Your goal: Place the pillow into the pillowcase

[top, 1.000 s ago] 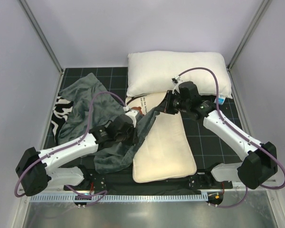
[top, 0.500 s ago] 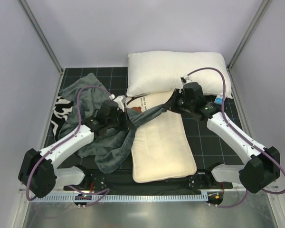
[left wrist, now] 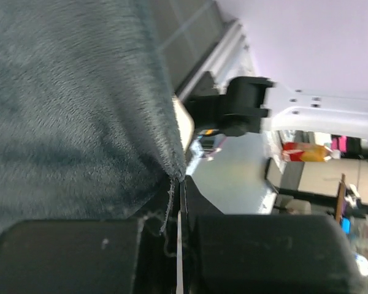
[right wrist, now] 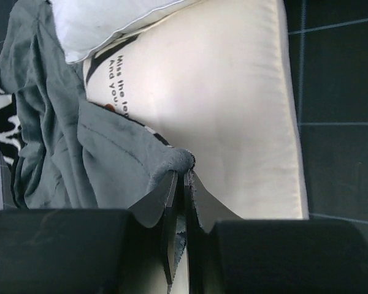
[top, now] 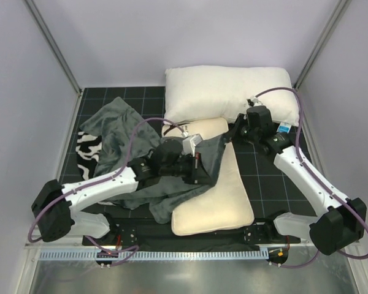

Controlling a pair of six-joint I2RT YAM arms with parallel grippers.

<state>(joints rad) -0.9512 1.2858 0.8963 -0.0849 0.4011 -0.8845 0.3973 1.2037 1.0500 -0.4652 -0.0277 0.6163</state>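
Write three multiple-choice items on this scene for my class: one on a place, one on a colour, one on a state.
1. Where does the plain white pillow lie?
A. At the table's far side, its edge over the cream pillow's far end
B. By the arm bases
C. At the left edge

2. What colour is the pillowcase face draped over the cream pillow?
A. Red
B. Dark grey
C. Yellow

3. How is the right gripper?
A. Wide open over bare mat
B. Shut on the white pillow
C. Shut on the pillowcase's edge

Answers:
1 A: the top view shows it at the far side, overlapping the printed end.
2 B: grey plush covers the cream pillow's left side.
3 C: the right wrist view shows the jaws pinched on grey fabric.
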